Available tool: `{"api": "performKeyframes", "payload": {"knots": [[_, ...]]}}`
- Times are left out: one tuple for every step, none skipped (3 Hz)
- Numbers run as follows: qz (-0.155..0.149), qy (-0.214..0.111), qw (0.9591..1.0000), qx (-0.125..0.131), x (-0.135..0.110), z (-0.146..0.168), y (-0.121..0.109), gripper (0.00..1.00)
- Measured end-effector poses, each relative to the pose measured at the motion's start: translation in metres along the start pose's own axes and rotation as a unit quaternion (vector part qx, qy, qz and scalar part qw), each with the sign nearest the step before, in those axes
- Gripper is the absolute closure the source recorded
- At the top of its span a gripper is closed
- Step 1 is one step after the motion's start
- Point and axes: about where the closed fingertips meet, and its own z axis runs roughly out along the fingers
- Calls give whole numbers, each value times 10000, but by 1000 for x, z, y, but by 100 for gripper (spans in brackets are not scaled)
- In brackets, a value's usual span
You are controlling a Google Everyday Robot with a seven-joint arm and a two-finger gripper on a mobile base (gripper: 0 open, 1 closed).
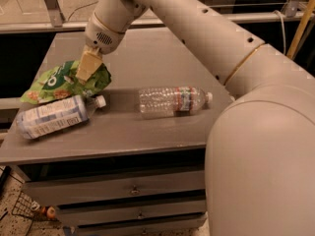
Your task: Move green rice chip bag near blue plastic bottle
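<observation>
The green rice chip bag lies crumpled on the left part of the grey table. It touches the blue plastic bottle, which lies on its side just in front of it with its white cap pointing right. My gripper reaches down from above onto the bag's right end and is shut on the bag. The tan fingers cover part of the bag.
A clear ribbed bottle with a red-green label lies on its side at the table's middle front. My large arm fills the right side. Drawers sit below the tabletop. The table's left edge is close to the blue bottle.
</observation>
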Motion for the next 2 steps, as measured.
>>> {"api": "performKeyframes", "payload": {"knots": [[52, 4, 9999, -150, 6, 3, 5, 100], [50, -48, 9996, -257, 10, 5, 8, 85]]}}
